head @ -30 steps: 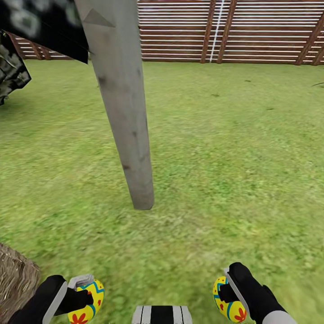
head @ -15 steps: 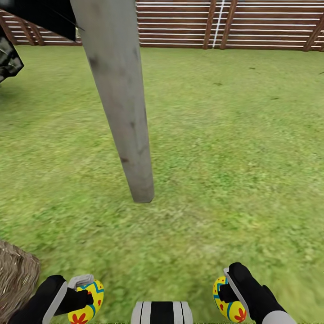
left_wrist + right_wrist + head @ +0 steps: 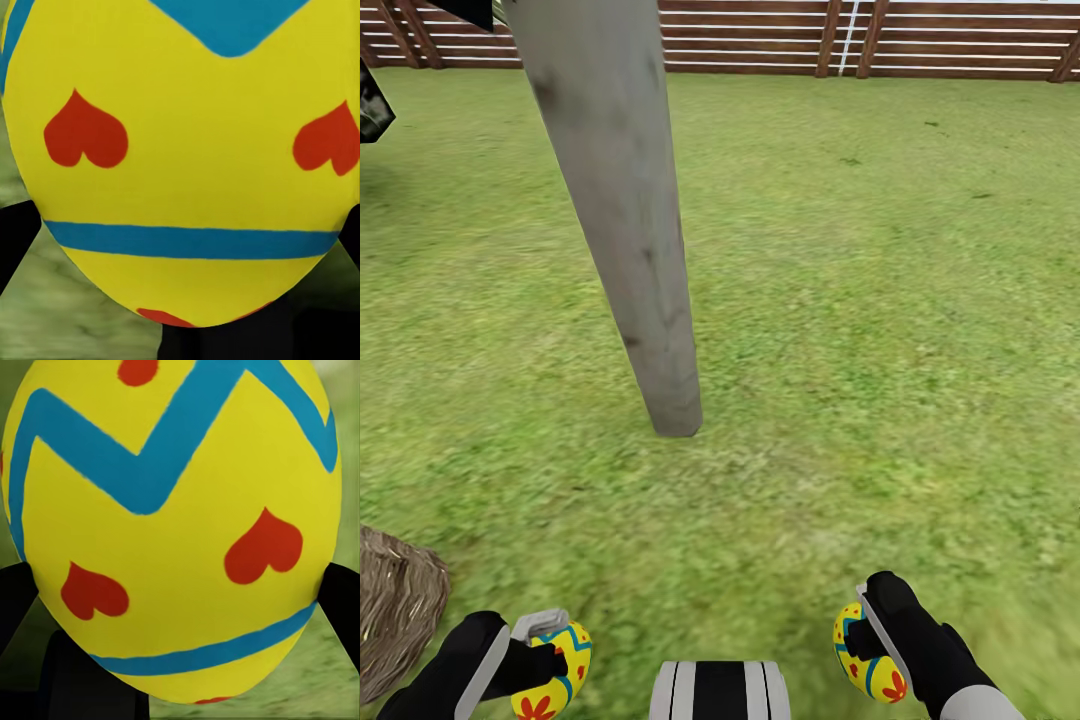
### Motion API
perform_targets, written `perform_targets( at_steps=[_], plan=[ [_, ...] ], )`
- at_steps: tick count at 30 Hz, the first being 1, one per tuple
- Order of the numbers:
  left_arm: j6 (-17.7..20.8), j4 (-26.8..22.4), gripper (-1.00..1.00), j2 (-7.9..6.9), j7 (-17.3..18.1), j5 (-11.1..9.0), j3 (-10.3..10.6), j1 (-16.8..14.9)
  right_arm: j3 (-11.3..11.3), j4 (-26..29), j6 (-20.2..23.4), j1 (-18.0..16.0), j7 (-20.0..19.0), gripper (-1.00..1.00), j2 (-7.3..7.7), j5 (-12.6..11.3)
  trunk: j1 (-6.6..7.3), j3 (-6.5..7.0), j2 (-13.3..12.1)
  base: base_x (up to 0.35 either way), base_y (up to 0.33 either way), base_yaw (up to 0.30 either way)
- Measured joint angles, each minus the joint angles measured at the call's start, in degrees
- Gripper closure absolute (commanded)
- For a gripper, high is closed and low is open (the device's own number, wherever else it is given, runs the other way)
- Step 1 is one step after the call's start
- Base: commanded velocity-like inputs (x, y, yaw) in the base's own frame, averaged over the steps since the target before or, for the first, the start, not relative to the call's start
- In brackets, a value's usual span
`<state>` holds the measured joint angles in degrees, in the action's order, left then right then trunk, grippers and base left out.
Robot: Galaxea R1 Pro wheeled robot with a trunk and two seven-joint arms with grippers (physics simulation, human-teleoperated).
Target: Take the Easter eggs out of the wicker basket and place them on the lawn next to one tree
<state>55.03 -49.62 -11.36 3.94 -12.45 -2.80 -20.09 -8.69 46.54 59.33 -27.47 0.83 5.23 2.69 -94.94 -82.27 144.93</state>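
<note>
carrying stage: left gripper (image 3: 545,650) clamped on one egg (image 3: 560,668), right gripper (image 3: 865,640) on another (image 3: 865,665), facing tree (image 3: 630,250); next, probably lowering both onto lawn (image 3: 860,350) beside it.

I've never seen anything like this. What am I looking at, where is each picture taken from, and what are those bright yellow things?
It is a simulated two-armed robot standing in a garden. The big picture comes from a camera on its head, looking down over the lawn toward a tree trunk and a wooden fence. At the bottom you see its two black grippers. The left gripper and the right gripper each have two fingers closed on a painted egg: the left egg and the right egg. The two close-ups come from cameras near each gripper, so each egg looks huge: left, right. The brown woven shape at the lower left edge is a wicker basket.
</note>
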Motion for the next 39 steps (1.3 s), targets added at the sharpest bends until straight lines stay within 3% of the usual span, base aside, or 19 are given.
perform_targets(
  at_steps=[6,7,8,10,17,21,39],
  plan=[
    [0.09,-0.1,-1.0,0.0,-0.05,0.0,-0.17,0.0,-0.02,0.0,0.01,0.0,0.0,1.0,-0.04,0.11,0.0,0.0,0.0,0.0,0.0,0.0],
    [0.09,-0.09,-1.0,0.0,-0.04,0.0,-0.17,0.0,0.0,-0.05,0.03,-0.04,0.0,-1.0,-0.04,0.1,0.0,0.0,0.0,0.0,0.0,0.0],
    [0.08,-0.08,-1.0,0.01,-0.04,0.01,-0.16,-0.02,0.01,-1.14,-3.65,-0.01,-0.05,-1.0,-0.08,-0.53,-0.01,0.0,0.0,0.0,0.0,0.0],
    [0.08,-0.09,-1.0,0.0,-0.08,0.01,-0.17,0.0,0.01,-4.56,-2.34,-0.04,-0.1,-1.0,-0.03,0.08,0.0,0.0,0.0,0.0,0.0,0.0],
    [0.0,-0.09,-1.0,0.07,-0.05,0.0,-0.09,0.0,0.03,-4.57,-2.32,0.0,-0.11,-1.0,-0.09,0.29,-0.01,0.0,0.0,0.0,0.0,0.0],
    [-0.07,-0.07,-1.0,0.4,-0.08,-0.01,-0.02,-0.02,0.08,-4.5,-3.79,0.02,-0.1,-1.0,-0.1,-1.2,0.08,0.87,-0.06,0.0,0.0,0.0],
    [-0.09,0.36,-1.0,0.44,-0.35,0.0,-0.08,-0.02,-0.06,-4.68,-3.79,0.06,-0.06,-1.0,-0.22,-1.21,0.52,4.86,-0.3,-0.048,0.0,0.0]
  ],
)
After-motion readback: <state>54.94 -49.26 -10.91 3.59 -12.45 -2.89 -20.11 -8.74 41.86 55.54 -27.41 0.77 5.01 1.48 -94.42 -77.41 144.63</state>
